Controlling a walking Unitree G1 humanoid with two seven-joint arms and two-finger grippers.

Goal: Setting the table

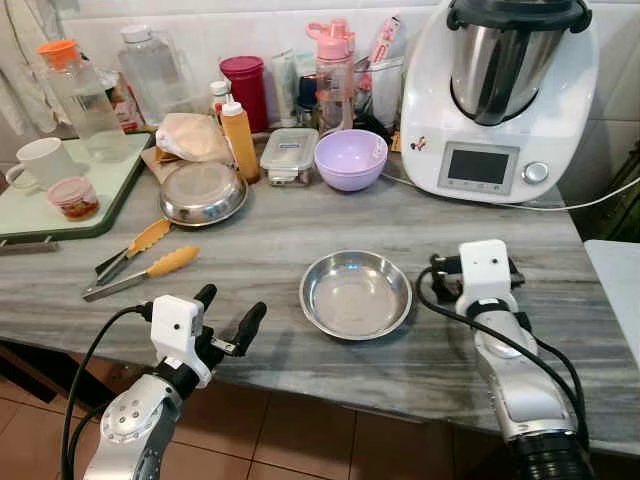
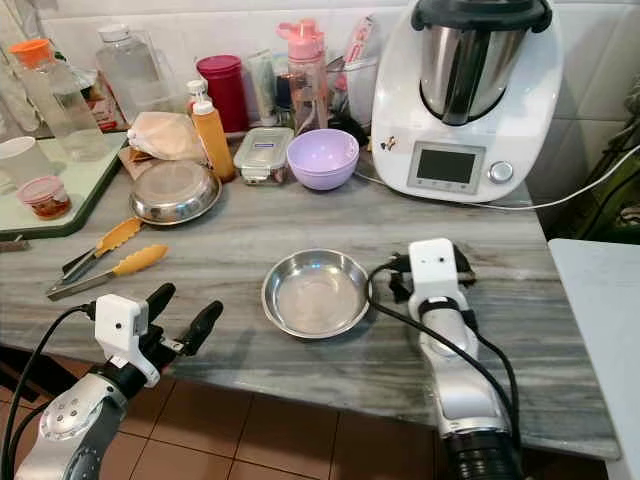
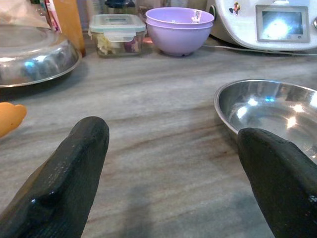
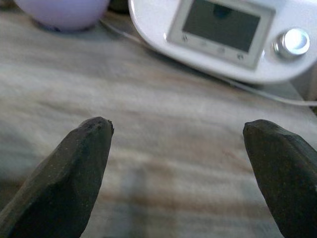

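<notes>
On the counter's near edge I see the steel bowl between my grippers | left gripper spread, empty | right gripper spread beside bowl, empty

Silver arms w/ black cables, white wrist blocks; left end effector fingers black.

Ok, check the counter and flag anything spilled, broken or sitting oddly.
No spill or damage is visible. The one odd thing: a steel dish by the orange bottle lies upside down, while the steel bowl between the open left gripper and right gripper sits upright and empty.
</notes>
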